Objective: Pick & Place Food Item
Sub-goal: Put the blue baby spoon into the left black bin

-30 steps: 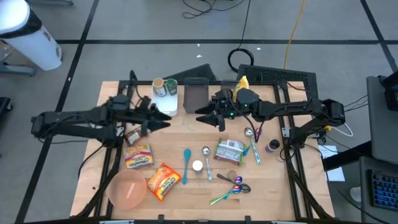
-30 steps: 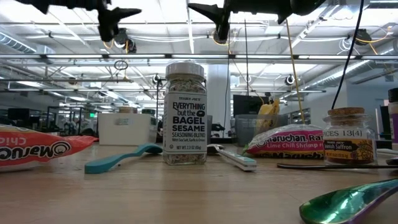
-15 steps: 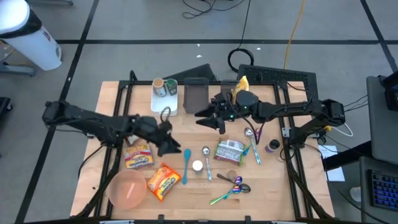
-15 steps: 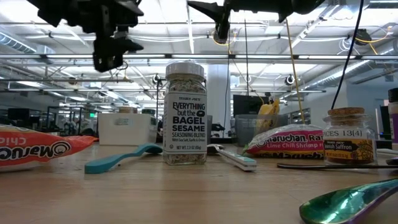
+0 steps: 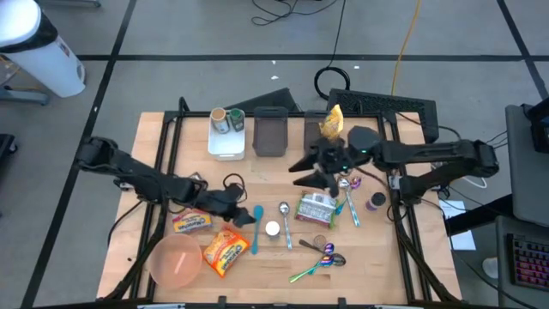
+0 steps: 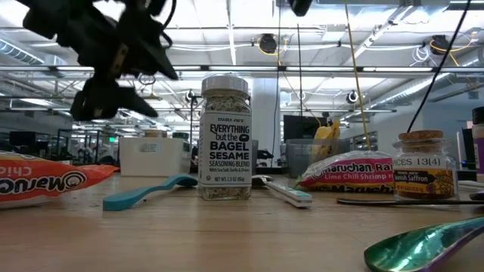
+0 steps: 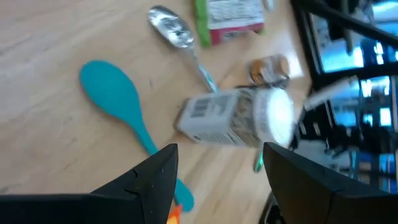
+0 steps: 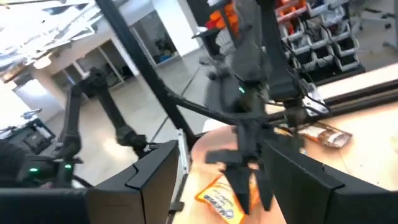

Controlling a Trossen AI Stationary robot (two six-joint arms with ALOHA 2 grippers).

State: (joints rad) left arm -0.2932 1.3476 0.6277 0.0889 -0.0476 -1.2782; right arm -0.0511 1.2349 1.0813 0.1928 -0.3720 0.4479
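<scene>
A: Where is the left gripper (image 5: 238, 206)?

B: Low over the middle of the table (image 5: 257, 172), just left of the teal spoon (image 5: 256, 227). Its fingers (image 7: 152, 180) stand apart with nothing between them. In the left wrist view the spoon and the seasoning jar (image 7: 239, 117) show in the gap past the fingers, but neither is touched.

A: And the jar itself?

B: It stands upright near the table's middle, white cap up, just right of the teal spoon and beside a metal spoon (image 5: 285, 219). In the low view its label reads "Everything but the Bagel Sesame".

A: The other food items?

B: A green ramen packet (image 5: 316, 209) lies right of the jar. Two more packets lie to the left: one yellow and red (image 5: 190, 217), one orange (image 5: 225, 249) nearer the front edge, next to a pink bowl (image 5: 177, 261). A small saffron jar (image 5: 376, 202) sits near the rainbow-coloured spoons.

A: What about the right gripper (image 5: 319, 172)?

B: It hangs above the table, just beyond the far end of the green ramen packet. Its fingers (image 8: 155, 171) are spread wide and empty too. Its wrist camera looks across at the left arm and the orange packet under it.

A: Anything at the far edge?

B: A white tray (image 5: 227, 142) with two small jars, a dark container (image 5: 271, 133), and a crumpled yellow packet.
</scene>
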